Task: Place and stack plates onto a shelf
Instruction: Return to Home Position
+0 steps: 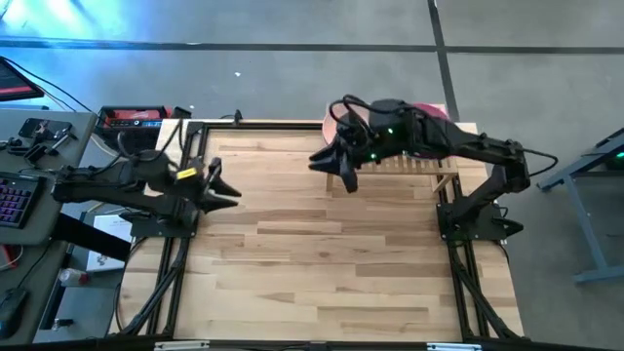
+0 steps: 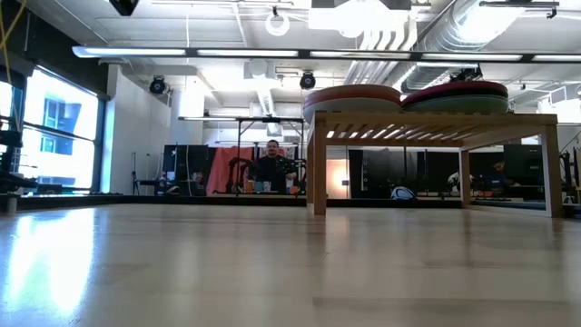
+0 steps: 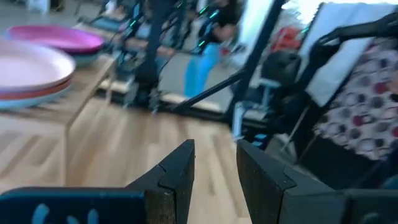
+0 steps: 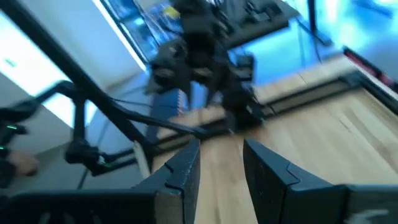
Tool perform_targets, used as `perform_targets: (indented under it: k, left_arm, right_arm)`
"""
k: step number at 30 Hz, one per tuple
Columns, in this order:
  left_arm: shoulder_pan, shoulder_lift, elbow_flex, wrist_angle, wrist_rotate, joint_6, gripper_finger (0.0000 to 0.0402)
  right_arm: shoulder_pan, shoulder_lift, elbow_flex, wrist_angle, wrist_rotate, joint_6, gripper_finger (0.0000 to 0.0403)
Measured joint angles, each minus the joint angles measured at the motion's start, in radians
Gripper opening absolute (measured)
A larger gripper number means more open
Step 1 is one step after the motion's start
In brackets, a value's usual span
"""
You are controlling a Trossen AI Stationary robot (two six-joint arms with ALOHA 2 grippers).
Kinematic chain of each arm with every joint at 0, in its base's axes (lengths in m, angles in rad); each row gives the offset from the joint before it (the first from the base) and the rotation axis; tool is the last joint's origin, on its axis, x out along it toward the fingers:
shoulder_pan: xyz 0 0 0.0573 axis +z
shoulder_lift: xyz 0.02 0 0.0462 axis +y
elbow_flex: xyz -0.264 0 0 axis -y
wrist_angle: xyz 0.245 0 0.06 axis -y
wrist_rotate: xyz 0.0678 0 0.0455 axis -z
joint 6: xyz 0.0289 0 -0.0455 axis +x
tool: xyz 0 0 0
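The bamboo shelf (image 2: 436,121) stands on its short legs at the table's far right. Two stacks of plates rest on it: one with a peach plate (image 2: 354,93) on top, one with a magenta plate (image 2: 458,88) on top. The left wrist view shows the same peach stack (image 3: 28,68) and magenta stack (image 3: 59,37). My right gripper (image 1: 331,171) hangs open in the air past the shelf's left end, holding nothing. At the table's left edge, far from the shelf, my left gripper (image 1: 226,182) is open and empty.
Bare wooden tabletop (image 1: 322,263) fills the middle and the near side. My right arm (image 1: 458,146) reaches over the shelf (image 1: 409,164) from the right. A desk with tools and a keyboard (image 1: 19,195) stands beyond the left edge. A person sits far behind the table (image 2: 270,163).
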Motion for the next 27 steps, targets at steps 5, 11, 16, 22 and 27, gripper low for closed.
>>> perform_targets:
  k: [5, 11, 16, 22, 27]
  left_arm:
    - [-0.070, -0.118, -0.123, 0.103, -0.001, -0.001, 0.0108]
    - [-0.107, -0.228, -0.269, 0.199, -0.039, 0.047, 0.0108]
    - [-0.112, -0.296, -0.382, 0.240, -0.058, 0.061, 0.0108]
    - [-0.112, -0.353, -0.504, 0.309, -0.058, 0.063, 0.0108]
    - [-0.112, -0.372, -0.616, 0.472, -0.050, 0.055, 0.0108]
  right_arm:
    - [0.090, 0.000, 0.000, 0.147, 0.022, -0.001, 0.0103]
    - [0.143, 0.000, 0.000, 0.230, 0.022, 0.015, 0.0103]
    - [0.149, 0.000, 0.000, 0.234, 0.003, 0.243, 0.0103]
    - [0.160, 0.000, 0.000, 0.236, 0.004, 0.382, 0.0103]
    - [0.207, 0.000, 0.000, 0.255, 0.017, 0.365, 0.0103]
